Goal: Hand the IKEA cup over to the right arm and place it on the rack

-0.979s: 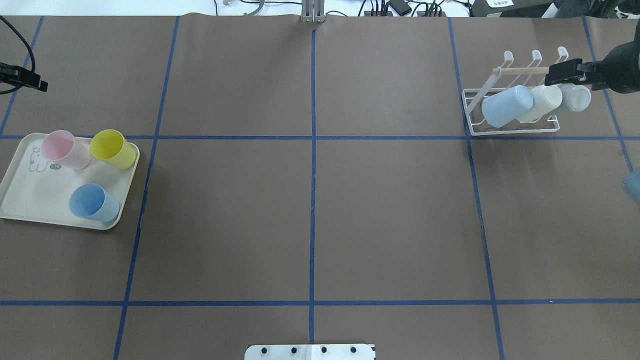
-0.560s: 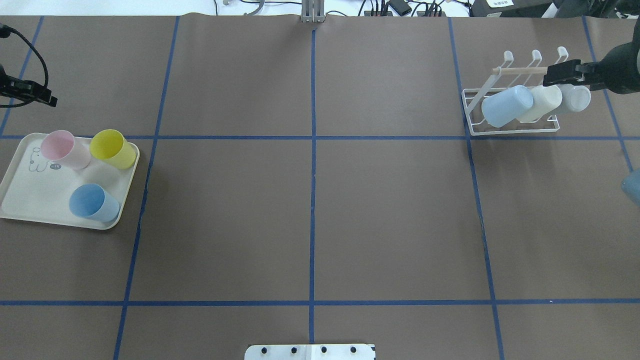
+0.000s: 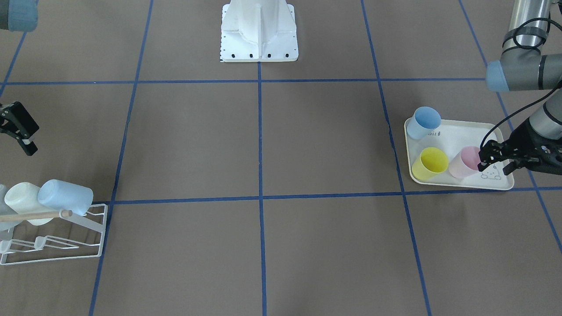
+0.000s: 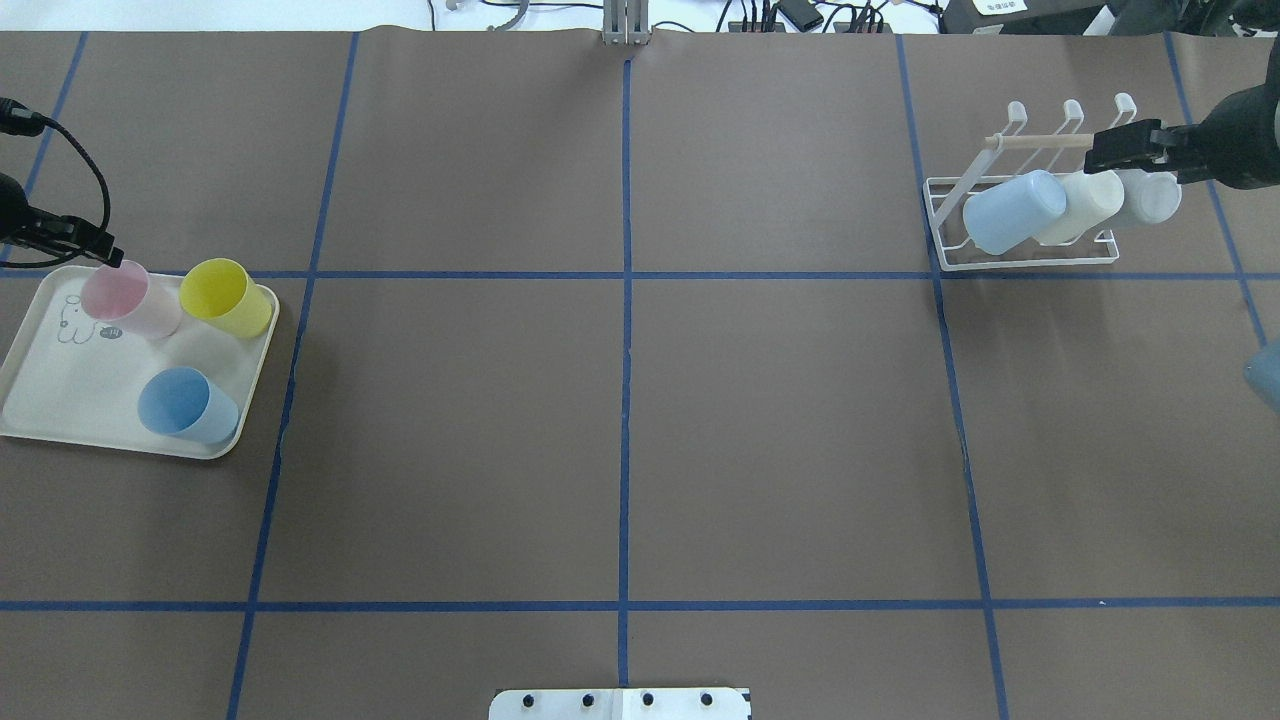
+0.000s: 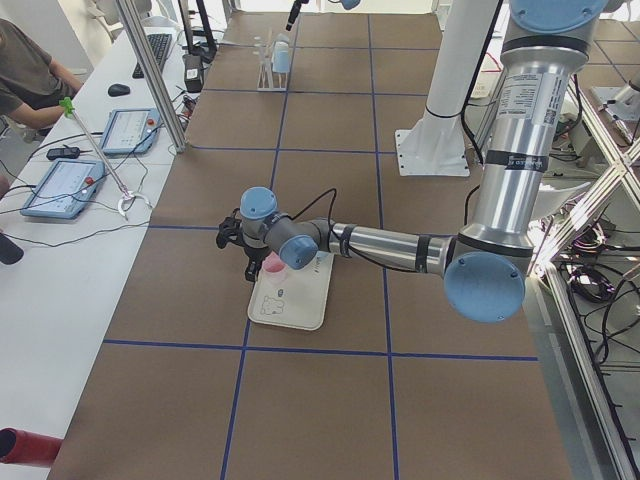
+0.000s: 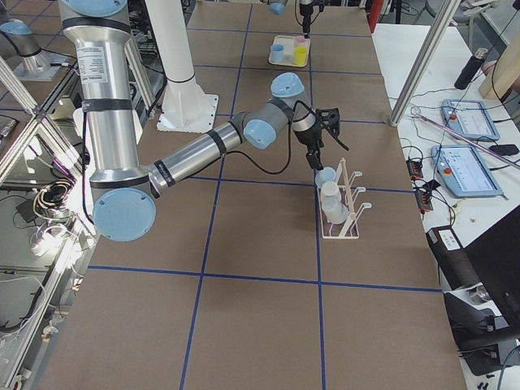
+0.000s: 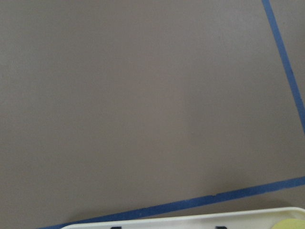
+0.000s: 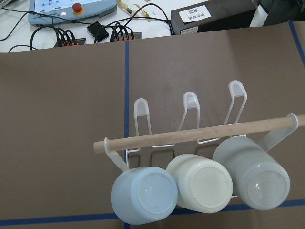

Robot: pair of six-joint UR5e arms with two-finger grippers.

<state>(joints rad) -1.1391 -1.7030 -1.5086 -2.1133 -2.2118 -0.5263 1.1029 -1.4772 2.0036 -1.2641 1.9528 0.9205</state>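
Observation:
Three upright cups stand on a cream tray [image 4: 60,390]: pink [image 4: 130,298], yellow [image 4: 228,297] and blue [image 4: 188,405]. My left gripper [image 4: 106,254] is open and empty, just beyond the pink cup's far rim; in the front-facing view it [image 3: 488,161] overlaps the pink cup [image 3: 464,163]. The white wire rack [image 4: 1030,258] holds three tilted cups: light blue [image 4: 1012,212], cream [image 4: 1085,203] and grey [image 4: 1150,195]. My right gripper [image 4: 1098,156] hovers over the rack's right end, open and empty. The right wrist view shows the wooden rod [image 8: 200,133] from above.
Brown table paper with blue tape lines. The robot's white base [image 3: 259,30] sits at the near centre edge. Cables and boxes [image 4: 800,15] lie past the far edge. The tray's rim [image 7: 190,220] shows in the left wrist view.
My left gripper has moved toward the robot and rightward to the pink cup's far rim. My right gripper has stayed over the rack.

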